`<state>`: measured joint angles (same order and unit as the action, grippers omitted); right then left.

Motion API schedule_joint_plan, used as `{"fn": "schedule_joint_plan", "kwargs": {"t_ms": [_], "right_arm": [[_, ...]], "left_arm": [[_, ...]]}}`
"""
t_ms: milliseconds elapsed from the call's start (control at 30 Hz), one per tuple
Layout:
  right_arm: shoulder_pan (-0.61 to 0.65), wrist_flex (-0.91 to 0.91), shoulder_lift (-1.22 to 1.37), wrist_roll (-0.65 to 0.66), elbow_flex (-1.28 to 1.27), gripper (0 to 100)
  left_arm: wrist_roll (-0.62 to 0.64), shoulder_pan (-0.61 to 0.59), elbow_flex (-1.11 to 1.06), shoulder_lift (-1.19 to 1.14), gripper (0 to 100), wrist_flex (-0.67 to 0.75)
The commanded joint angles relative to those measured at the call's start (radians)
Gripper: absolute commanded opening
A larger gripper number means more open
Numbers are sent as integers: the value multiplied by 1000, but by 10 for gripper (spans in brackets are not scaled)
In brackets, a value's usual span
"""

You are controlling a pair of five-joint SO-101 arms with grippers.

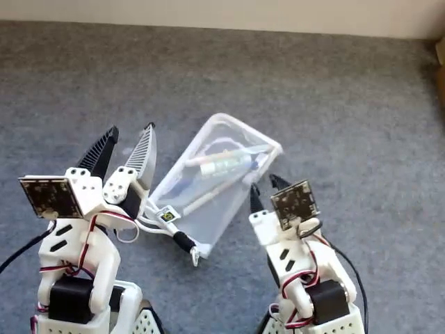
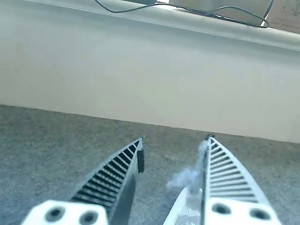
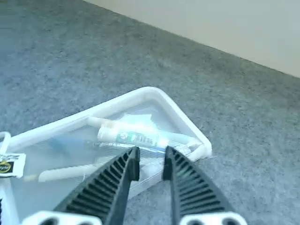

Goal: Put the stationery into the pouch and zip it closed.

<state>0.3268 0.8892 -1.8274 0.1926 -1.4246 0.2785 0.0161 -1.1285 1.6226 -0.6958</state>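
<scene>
While the left gripper stands released, its one black and one white ribbed finger spread wide over bare carpet just beside the pouch, the right gripper hangs above the pouch's other long side. Only a narrow gap shows between its black ribbed fingers, and nothing is held in that gap. The left wrist view adds a small tuft of grey fluff stuck on the white finger, and behind it a plain pale wall with a dark cable along the top. The right wrist view looks down through the pouch. It is of clear, soft plastic, rectangular with rounded corners and a white edge, and it lies flat on the grey short-pile carpet. Inside lie a white tube with green print and a thin white pen. The high view shows the pouch lying diagonally between the two arms, with a black pull and a metal ring at its near end.
</scene>
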Motion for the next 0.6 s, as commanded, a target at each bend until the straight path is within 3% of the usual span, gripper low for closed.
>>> {"fn": "schedule_joint_plan", "kwargs": {"t_ms": [0,100,233,567], "right_arm": [[-51,-38,-10,-17,15,15],[-90,-48,-10,-43,16,13],[-214,-84,-12,-192,16,12],[-226,-81,-12,-178,81,12]], "left_arm": [[3,-7,13,13,130,25],[-57,-1,15,13,90,28],[-123,1,15,13,21,83],[-120,2,35,15,6,150]]}}
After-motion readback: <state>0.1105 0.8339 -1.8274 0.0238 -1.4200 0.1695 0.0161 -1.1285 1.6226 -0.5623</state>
